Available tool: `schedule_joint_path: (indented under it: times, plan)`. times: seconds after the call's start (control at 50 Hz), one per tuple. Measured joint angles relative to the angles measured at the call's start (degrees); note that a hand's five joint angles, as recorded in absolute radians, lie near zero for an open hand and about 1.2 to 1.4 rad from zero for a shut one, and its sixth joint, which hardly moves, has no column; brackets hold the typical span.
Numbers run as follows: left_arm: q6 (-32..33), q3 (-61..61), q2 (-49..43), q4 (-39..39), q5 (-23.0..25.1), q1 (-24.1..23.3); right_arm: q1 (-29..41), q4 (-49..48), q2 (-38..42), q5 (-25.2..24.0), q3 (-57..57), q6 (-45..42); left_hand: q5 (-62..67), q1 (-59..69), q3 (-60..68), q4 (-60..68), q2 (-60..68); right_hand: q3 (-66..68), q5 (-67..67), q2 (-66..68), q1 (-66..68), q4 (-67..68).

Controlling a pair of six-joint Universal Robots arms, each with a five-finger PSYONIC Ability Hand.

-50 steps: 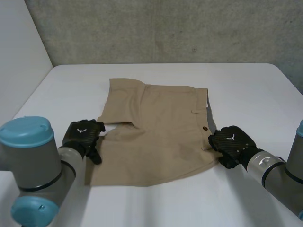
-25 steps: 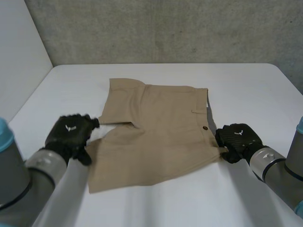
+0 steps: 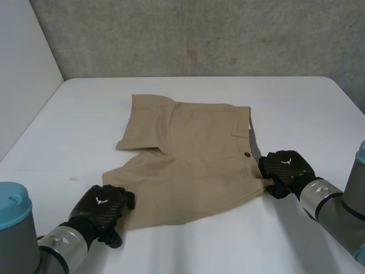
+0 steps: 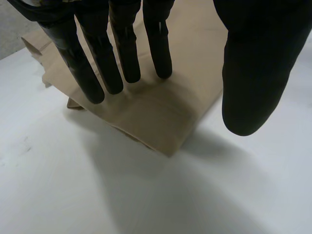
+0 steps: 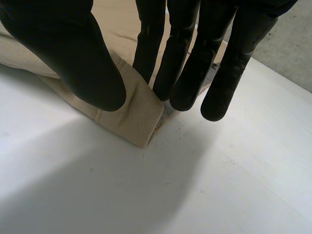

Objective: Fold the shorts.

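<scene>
tan shorts (image 3: 188,160) lie on the tabletop (image 3: 85,114) — the left hand (image 3: 102,206) holds its fingers (image 4: 119,53) straight and apart over a leg-hem corner; the right hand (image 3: 285,168) pinches the waistband corner against its thumb.

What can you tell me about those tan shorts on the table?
The shorts are tan woven cloth, spread flat on the white table, waistband toward the robot's right, legs toward its left. A belt loop and dark button show there. The right hand pinches the near waistband corner; the left hand holds straight fingers over the near leg's hem corner.
</scene>
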Motion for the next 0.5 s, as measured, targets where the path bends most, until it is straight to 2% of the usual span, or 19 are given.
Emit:
schedule_joint_path:
  times: [0.22, 0.5]
  plan:
    - [0.18, 1.07, -4.47, 4.43, -0.14, 0.43, 0.01, 0.06, -0.01, -0.12, 0.27, 0.01, 4.05, 4.12, 4.34, 4.39, 4.38, 0.0, 0.0, 0.0, 0.0, 0.2]
    - [0.27, 3.01, -7.43, 5.14, -0.2, 0.5, 0.08, -0.02, -0.01, -0.08, 0.36, 0.01, 4.84, 4.81, 5.14, 5.12, 5.23, 0.0, 0.0, 0.0, 0.0, 0.19]
